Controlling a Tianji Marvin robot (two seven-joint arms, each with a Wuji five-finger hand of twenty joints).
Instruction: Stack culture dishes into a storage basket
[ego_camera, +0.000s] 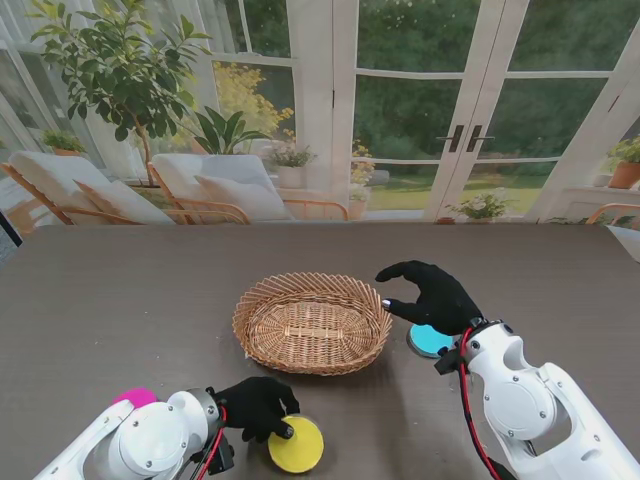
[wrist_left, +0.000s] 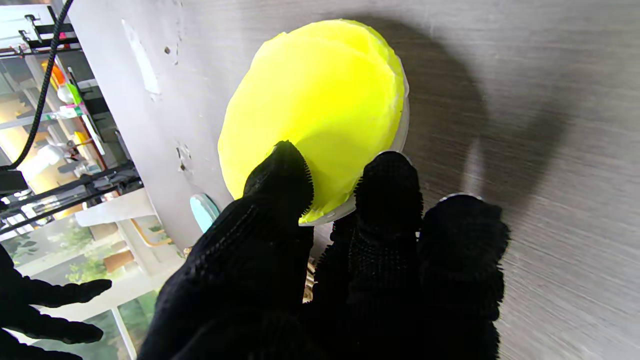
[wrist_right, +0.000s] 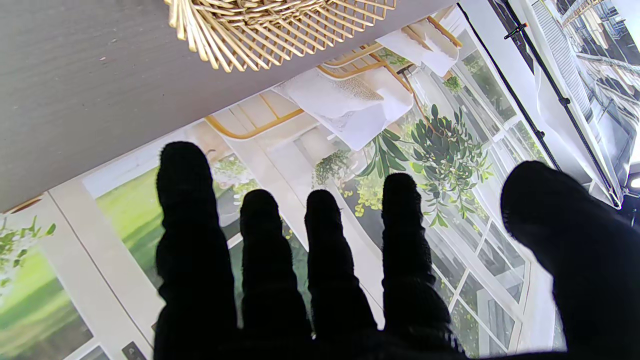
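The woven storage basket (ego_camera: 312, 322) sits mid-table with nothing in it, and its rim (wrist_right: 280, 25) shows in the right wrist view. A yellow culture dish (ego_camera: 296, 445) is held just above the table near me. My left hand (ego_camera: 258, 405) grips its far left edge: the thumb (wrist_left: 280, 175) presses on the yellow top (wrist_left: 315, 110) and two fingers curl against the rim. A blue dish (ego_camera: 428, 340) lies right of the basket, half hidden under my right hand (ego_camera: 430, 295). That hand hovers open with spread fingers (wrist_right: 320, 235), holding nothing.
A pink dish (ego_camera: 135, 397) peeks out beside my left forearm. The blue dish (wrist_left: 204, 212) also shows edge-on in the left wrist view. Dark table stretches far to both sides. Chairs, plants and glass doors stand beyond the far edge.
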